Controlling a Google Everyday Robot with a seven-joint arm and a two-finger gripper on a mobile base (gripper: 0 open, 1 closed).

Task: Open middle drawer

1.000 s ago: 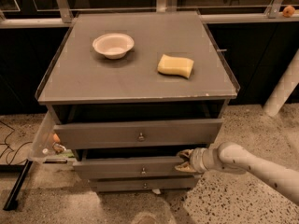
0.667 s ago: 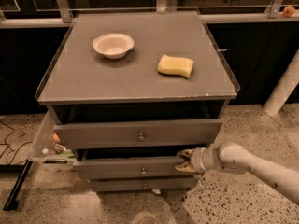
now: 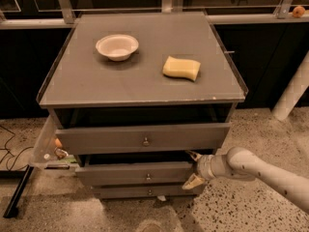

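Observation:
The grey cabinet [image 3: 145, 81] has three flat-fronted drawers with small round knobs. The middle drawer [image 3: 140, 173] is the mid-sized one, and its knob [image 3: 148, 177] faces me. It stands slightly out, with a dark gap above it. My gripper [image 3: 192, 169] is at the right end of this drawer's front, and the arm comes in from the lower right. Its fingers are spread, one fingertip [image 3: 193, 155] above the front's top edge and one below its bottom edge. The widest top drawer [image 3: 142, 138] is pulled out a little. The narrowest bottom drawer [image 3: 145, 192] sits furthest back.
A white bowl [image 3: 117, 47] and a yellow sponge [image 3: 181, 67] lie on the cabinet top. A clear plastic bin [image 3: 48, 146] with small items hangs on the cabinet's left side. A white post [image 3: 292, 95] stands at the right, and a black bar [image 3: 17, 192] lies on the floor at left.

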